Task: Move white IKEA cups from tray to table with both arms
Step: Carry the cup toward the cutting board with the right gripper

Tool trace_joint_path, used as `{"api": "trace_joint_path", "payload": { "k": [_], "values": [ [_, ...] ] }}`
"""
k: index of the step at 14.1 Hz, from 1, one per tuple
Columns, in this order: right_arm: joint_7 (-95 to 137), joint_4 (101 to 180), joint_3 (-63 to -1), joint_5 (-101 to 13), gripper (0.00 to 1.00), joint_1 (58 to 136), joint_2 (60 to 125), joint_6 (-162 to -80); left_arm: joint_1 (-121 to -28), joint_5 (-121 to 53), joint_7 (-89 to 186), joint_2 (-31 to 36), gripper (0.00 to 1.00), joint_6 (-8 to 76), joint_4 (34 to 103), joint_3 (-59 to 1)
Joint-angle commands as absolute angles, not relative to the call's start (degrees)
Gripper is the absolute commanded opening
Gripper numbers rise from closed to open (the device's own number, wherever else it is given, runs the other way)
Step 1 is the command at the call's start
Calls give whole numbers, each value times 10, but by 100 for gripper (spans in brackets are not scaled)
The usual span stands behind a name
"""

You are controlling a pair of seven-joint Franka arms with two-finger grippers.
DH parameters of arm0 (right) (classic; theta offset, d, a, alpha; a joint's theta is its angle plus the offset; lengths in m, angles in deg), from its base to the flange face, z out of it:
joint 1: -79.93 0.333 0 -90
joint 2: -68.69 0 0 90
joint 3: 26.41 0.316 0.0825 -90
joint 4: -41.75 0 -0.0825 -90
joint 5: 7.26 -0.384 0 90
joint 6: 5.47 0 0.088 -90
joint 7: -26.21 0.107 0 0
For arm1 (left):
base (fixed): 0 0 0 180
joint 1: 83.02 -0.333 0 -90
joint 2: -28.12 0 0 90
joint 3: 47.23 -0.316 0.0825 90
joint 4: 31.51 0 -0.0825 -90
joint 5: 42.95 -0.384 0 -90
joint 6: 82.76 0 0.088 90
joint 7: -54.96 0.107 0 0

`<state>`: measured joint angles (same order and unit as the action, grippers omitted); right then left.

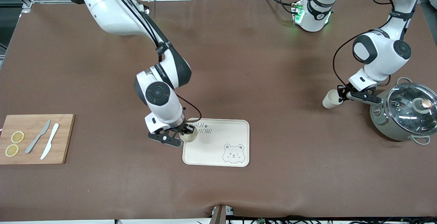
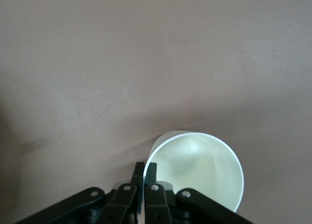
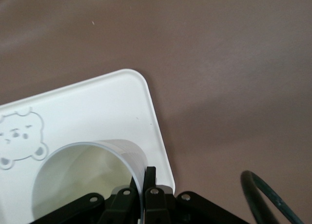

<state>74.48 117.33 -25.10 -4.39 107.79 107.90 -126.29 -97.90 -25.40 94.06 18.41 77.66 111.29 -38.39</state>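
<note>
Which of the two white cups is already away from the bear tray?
The cup in the left gripper, over bare table beside the pot. The other cup, pinched by the right gripper, is over the tray.

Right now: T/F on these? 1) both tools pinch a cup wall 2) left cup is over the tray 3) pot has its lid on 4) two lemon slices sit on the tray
1) True: the left tool and the right tool each pinch a white cup's wall.
2) False: the left cup is off the tray, over the table beside the pot.
3) True: a glass lid covers it.
4) False: the lemon slices lie on the cutting board.
</note>
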Motion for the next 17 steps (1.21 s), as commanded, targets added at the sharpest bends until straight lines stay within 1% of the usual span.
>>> {"api": "trace_joint_path", "payload": {
  "k": [1, 2, 3, 6, 7, 8, 12, 14, 17],
  "values": [
    [673, 1187, -248, -71, 0, 1042, 1025, -1191, -979, -231, 971, 178, 0, 793, 1119, -377],
    [628, 1189, -249, -87, 0, 1023, 1007, -1165, -978, -231, 971, 178, 7, 794, 1119, -377],
    [589, 1200, -250, -93, 0, 1007, 990, -1146, -975, -231, 971, 178, 17, 794, 1119, -377],
    [525, 1279, -252, -93, 0, 973, 933, -1152, -974, -230, 971, 176, 34, 801, 1118, -377],
    [494, 1302, -252, -93, 0, 957, 916, -1154, -973, -226, 971, 174, 50, 803, 1118, -377],
    [458, 1323, -252, -93, 0, 938, 900, -1154, -972, -220, 971, 173, 61, 808, 1118, -377],
    [313, 1423, -252, -93, 0, 858, 830, -1170, -967, -215, 971, 171, 59, 811, 1118, -377],
    [241, 1479, -252, -93, 0, 820, 805, -1209, -967, -212, 971, 171, 57, 811, 1118, -377],
    [157, 1541, -252, -93, 0, 768, 800, -1290, -967, -209, 970, 172, 57, 810, 1117, -377]
  ]
}}
